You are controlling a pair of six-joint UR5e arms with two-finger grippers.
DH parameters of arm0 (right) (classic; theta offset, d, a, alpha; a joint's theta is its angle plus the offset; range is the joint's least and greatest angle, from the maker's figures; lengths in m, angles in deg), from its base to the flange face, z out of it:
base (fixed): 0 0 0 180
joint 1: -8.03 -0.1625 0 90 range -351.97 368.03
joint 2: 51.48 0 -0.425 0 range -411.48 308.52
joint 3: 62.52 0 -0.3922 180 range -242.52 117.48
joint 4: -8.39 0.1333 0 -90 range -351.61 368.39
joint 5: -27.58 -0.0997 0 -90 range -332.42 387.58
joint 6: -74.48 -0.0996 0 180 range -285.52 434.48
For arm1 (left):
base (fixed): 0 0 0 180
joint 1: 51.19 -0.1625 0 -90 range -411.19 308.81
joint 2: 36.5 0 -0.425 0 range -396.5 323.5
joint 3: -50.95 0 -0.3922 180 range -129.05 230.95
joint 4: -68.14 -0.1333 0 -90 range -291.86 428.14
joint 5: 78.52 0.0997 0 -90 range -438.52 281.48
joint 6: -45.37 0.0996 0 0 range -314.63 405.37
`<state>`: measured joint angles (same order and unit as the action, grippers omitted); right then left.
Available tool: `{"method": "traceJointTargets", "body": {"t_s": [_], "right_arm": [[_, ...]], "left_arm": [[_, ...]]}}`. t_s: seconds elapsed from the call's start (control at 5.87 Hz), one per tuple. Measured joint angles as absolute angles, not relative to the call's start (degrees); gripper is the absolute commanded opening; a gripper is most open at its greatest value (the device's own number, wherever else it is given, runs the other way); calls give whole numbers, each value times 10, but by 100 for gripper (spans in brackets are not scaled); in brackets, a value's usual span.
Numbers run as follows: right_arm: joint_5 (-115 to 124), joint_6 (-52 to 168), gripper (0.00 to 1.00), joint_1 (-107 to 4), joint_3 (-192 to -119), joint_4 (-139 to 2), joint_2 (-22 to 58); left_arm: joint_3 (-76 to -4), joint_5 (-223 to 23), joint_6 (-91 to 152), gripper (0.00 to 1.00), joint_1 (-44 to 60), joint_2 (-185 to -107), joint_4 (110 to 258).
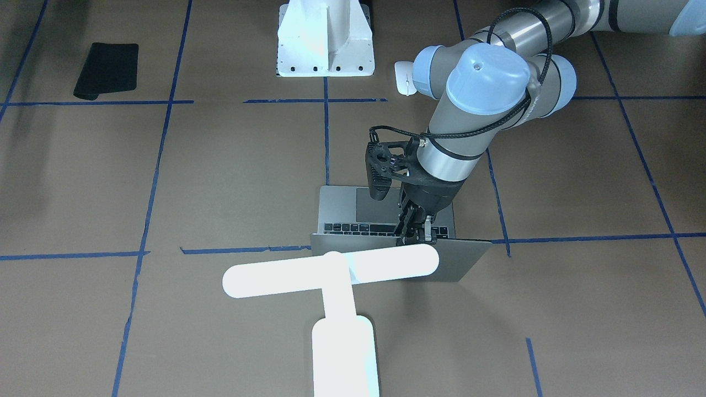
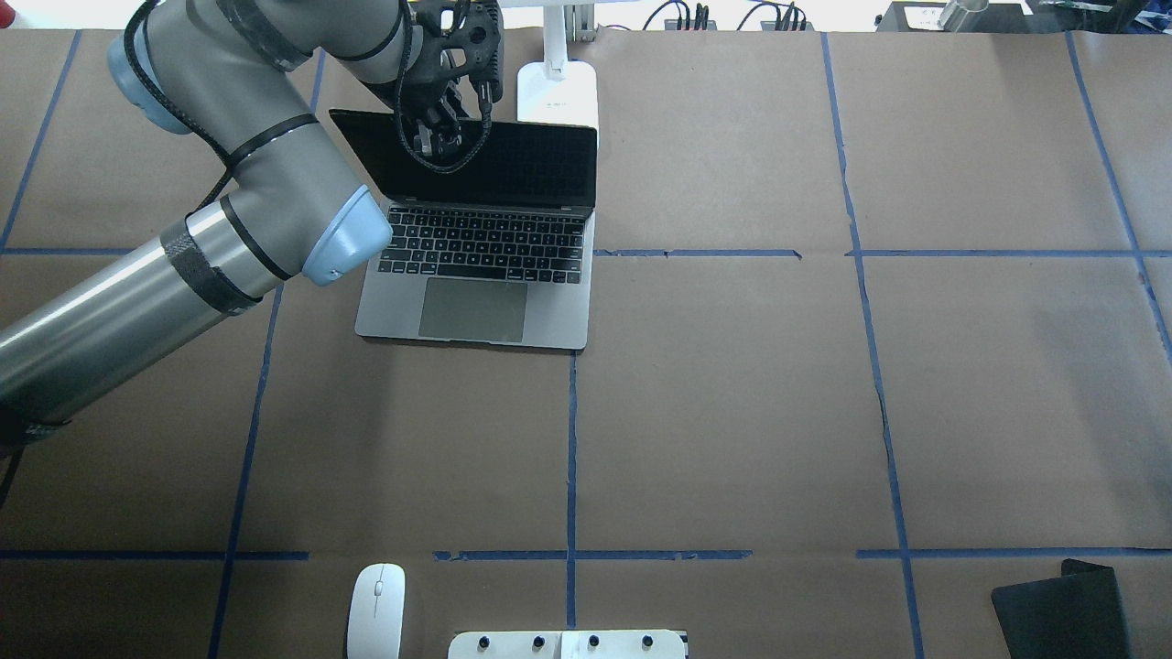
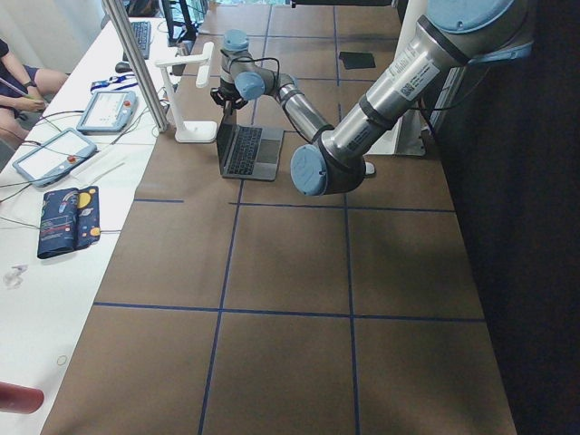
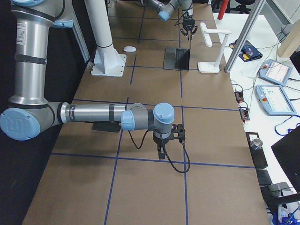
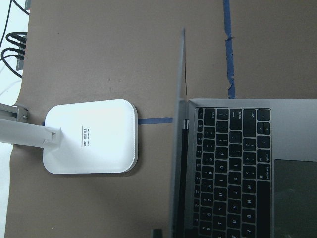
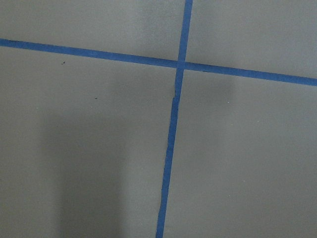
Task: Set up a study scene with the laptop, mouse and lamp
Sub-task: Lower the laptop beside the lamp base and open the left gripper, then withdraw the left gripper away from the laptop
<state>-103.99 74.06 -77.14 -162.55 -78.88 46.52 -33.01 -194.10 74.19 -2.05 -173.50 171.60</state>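
The grey laptop (image 2: 476, 311) stands open on the brown table, its lid near upright and its screen dark. My left gripper (image 1: 417, 238) reaches down onto the lid's top edge, and its fingers straddle that edge and are opening, now partly open. The left wrist view looks straight down the lid, with the keyboard (image 5: 233, 163) on one side. The white lamp (image 1: 331, 270) stands just behind the laptop, its base (image 5: 89, 136) beyond the lid. The white mouse (image 2: 375, 609) lies near the robot's base. My right gripper (image 4: 161, 152) hangs low over bare table far from these; whether it is open or shut I cannot tell.
A flat black mat (image 2: 1058, 609) lies at the near right corner, beside the right arm. The white bolted pedestal (image 1: 325, 44) stands at the robot's edge. A side table (image 3: 54, 181) with tablets and cables runs along the far edge, and a person (image 3: 14, 72) sits there.
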Motion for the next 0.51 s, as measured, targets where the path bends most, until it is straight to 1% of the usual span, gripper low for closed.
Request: {"method": "traceJointTargets", "body": {"t_s": [0.34,0.51], "right_arm": [[-1040,740,100,-771,-1627,-788,465],[-1040,740,100,-771,-1629,-788,465]], "left_arm": [[-361,-1960,741,85,7,-1720,1702],[-382,-1981,742,89,31,-1701,1689]]}}
